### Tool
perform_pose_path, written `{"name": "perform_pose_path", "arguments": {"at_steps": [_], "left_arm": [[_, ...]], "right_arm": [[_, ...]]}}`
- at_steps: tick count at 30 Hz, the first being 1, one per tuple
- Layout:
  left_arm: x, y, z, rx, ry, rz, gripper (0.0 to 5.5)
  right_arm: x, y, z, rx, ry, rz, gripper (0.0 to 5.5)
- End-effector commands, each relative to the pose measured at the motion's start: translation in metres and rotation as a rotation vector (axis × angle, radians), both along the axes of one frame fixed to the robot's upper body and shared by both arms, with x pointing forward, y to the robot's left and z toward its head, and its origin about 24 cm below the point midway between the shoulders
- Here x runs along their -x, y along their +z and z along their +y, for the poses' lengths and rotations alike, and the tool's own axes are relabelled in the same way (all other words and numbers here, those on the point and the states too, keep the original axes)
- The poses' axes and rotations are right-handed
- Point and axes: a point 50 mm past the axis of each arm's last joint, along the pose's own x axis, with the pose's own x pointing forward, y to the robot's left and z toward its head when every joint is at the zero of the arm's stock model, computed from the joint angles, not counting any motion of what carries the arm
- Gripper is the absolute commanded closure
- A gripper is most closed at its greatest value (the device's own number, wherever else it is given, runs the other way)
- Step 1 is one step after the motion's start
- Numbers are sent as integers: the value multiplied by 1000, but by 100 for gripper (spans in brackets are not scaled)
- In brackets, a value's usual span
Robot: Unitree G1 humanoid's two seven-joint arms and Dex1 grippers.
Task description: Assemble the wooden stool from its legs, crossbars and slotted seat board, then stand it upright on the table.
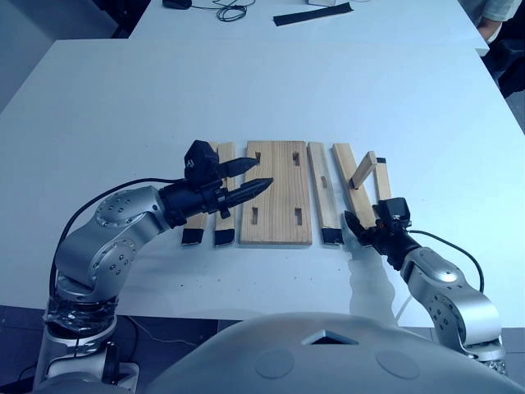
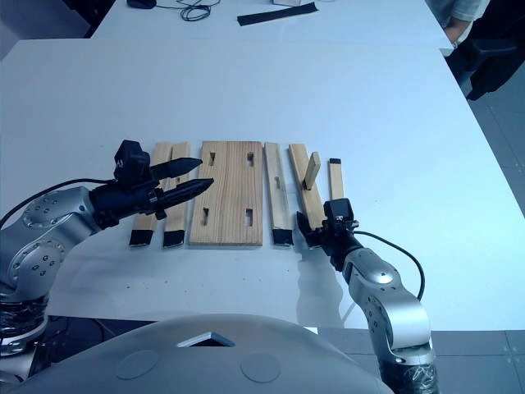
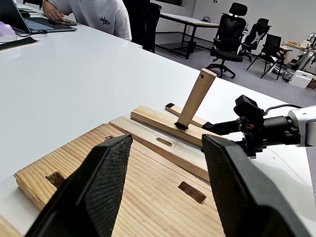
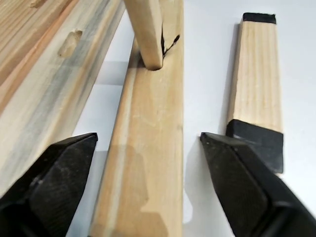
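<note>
On the white table [image 1: 123, 98] the seat board [image 1: 277, 193] lies flat between legs [image 1: 322, 189]. The left gripper [image 1: 262, 171] hangs spread over its left side. The right gripper [image 4: 148, 142], spread, seems to straddle a right leg [image 1: 344, 160].

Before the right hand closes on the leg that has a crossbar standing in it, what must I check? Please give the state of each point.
1. Right hand open: ok.
2. Leg lies inside its opening: ok.
3. Crossbar stands in the leg's slot, tilted; firmly seated: cannot tell.
4. Black-tipped piece lies close beside the right hand; clearance: cannot tell.
5. Left hand open over the seat board, apart from the right hand: ok.
</note>
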Motion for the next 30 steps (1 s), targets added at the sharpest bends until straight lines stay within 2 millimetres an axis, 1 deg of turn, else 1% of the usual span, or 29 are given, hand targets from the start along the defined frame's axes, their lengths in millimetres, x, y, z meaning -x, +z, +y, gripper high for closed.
{"name": "perform_pose_path", "arguments": {"at_steps": [1, 9, 11, 13, 17, 21, 23, 24, 26, 27, 28, 30], "left_arm": [[-1, 0, 0, -3, 7, 7, 287], [-2, 0, 0, -1, 13, 5, 287], [-3, 1, 0, 1, 16, 1, 287], [-5, 1, 0, 3, 20, -3, 287], [-8, 2, 0, 7, 28, -12, 287], [-12, 2, 2, 12, 54, -20, 287], [-18, 3, 6, 7, 100, -40, 287], [-25, 2, 10, -2, 154, -46, 287], [-52, 0, 30, -19, 384, -42, 287], [-61, 1, 37, -9, 457, -36, 287], [-67, 3, 43, 10, 508, -32, 287], [-70, 9, 46, 50, 512, -24, 287]], "right_arm": [[10, -19, -2, 15, -4, 109, 183], [10, -21, -1, 15, -1, 107, 291], [8, -20, -1, 15, -7, 99, 327], [5, -18, -1, 16, -10, 87, 345], [-3, -12, -1, 18, -6, 45, 345], [-17, 3, -2, 9, -3, -34, 345], [-27, 14, -3, -1, -6, -90, 345], [-30, 20, -4, -2, -2, -115, 345], [-39, 36, -5, -9, 29, -182, 345], [-43, 43, -6, -9, 47, -214, 345], [-49, 54, -7, -21, 67, -253, 345], [-60, 73, -9, -51, 104, -326, 345]]}}
